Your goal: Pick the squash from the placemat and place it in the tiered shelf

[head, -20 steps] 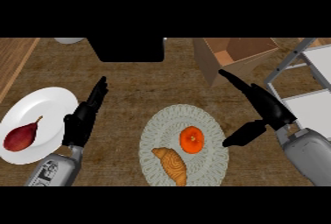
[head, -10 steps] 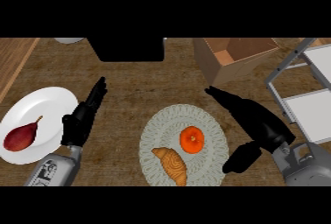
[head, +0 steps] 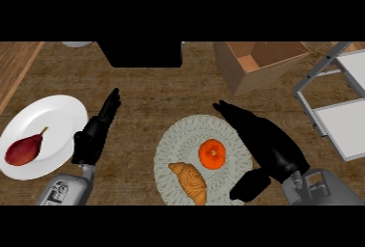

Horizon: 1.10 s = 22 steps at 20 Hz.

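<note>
A small round orange squash [head: 212, 153] sits on a pale round placemat [head: 175, 144]; the grey tiered shelf [head: 341, 103] stands at right.

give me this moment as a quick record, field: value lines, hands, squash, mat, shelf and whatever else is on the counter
right hand: open, fingers straight, over the placemat's right edge beside the squash, not holding it
left hand: open, resting between white plate and placemat
squash: orange, on the placemat, not picked
placemat: round, pale, centre of counter
croissant: on the placemat, near the squash
white plate: far left, holds a red pear
tiered shelf: right edge
cardboard box: open, top right
</note>
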Each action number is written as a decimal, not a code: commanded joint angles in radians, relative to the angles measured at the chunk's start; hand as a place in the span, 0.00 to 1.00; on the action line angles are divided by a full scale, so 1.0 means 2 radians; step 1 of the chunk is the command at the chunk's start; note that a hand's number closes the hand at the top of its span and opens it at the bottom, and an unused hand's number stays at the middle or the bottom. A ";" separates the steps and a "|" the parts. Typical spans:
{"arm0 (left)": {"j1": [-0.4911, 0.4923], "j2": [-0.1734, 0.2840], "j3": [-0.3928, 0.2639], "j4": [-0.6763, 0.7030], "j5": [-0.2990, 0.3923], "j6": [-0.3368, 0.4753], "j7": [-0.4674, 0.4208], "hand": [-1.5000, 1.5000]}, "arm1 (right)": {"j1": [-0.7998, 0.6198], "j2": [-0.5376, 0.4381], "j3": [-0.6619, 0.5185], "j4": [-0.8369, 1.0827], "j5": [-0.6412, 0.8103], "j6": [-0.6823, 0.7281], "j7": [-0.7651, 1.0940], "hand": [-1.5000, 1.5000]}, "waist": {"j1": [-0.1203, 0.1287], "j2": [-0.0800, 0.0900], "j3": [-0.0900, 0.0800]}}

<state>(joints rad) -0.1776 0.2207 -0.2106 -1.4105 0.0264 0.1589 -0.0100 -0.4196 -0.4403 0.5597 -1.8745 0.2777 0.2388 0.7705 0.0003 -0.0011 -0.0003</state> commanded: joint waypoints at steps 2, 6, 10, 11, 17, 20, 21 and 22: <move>-0.017 -0.009 0.021 -0.001 -0.006 -0.020 0.020 0.50 | 0.018 0.040 -0.025 0.000 0.051 0.022 0.000 0.00 | 0.000 0.000 0.000; -0.016 -0.024 0.021 -0.008 -0.027 -0.015 0.032 0.50 | 0.042 0.077 -0.018 -0.015 0.081 0.038 0.010 0.00 | -0.001 0.000 0.000; 0.008 -0.008 0.039 -0.042 -0.024 -0.032 0.042 0.50 | 0.025 0.119 -0.016 0.039 0.117 0.038 -0.005 0.00 | 0.002 0.000 0.000; 0.017 -0.020 0.033 -0.017 -0.027 -0.036 0.001 0.50 | 0.054 0.129 0.011 0.012 0.140 0.025 0.009 0.00 | 0.001 0.000 0.000; -0.006 -0.019 0.062 0.006 -0.033 -0.058 0.003 0.50 | 0.058 0.140 -0.027 0.043 0.163 0.061 -0.022 0.00 | 0.000 0.001 0.000; -0.006 -0.041 0.052 0.013 -0.043 -0.052 0.001 0.50 | 0.046 0.151 -0.044 0.086 0.173 0.064 -0.052 0.00 | 0.001 0.001 0.000; -0.019 -0.054 0.045 0.004 -0.058 -0.036 0.013 0.50 | 0.063 0.151 -0.039 0.044 0.176 0.081 -0.026 0.00 | 0.000 0.000 0.000; 0.026 -0.037 0.047 -0.024 -0.055 -0.052 0.003 0.50 | 0.089 0.147 -0.026 0.038 0.191 0.071 -0.037 0.00 | 0.001 0.000 0.000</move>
<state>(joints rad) -0.1808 0.1495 -0.1118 -1.4073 -0.0612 0.0658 -0.0048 -0.2850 -0.1609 0.5039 -1.7902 0.6116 0.3654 0.7123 0.0006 -0.0003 -0.0001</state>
